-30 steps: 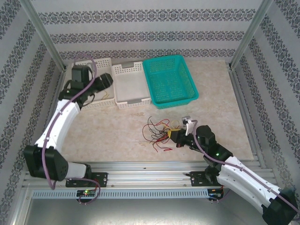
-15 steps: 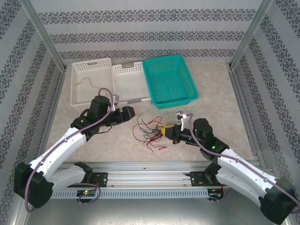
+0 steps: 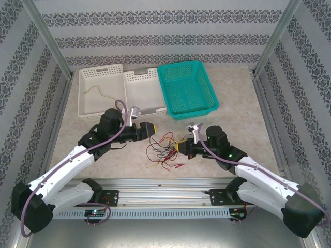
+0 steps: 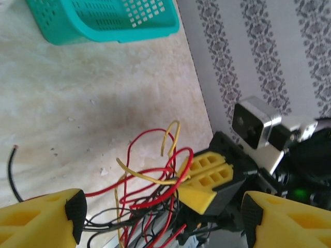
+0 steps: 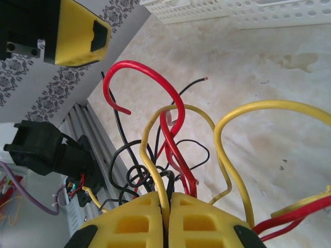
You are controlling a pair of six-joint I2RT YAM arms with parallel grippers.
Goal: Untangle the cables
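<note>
Just ahead of R gripper (image 3: pixel 181 147), pinched tight on cables (image 3: pixel 163 149), loops fan toward L gripper (image 3: pixel 154 128), fingers spread; teal basket (image 3: pixel 194 114) beyond.

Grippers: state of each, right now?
Left gripper: open, holding nothing.
Right gripper: shut on the tangle of thin red, yellow and black cables.

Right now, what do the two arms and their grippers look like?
The left arm and right arm are white shells with black joints, a mauve cable running along each. The left gripper and right gripper have yellow fingers on black bodies. A green light glows on the right arm.
</note>
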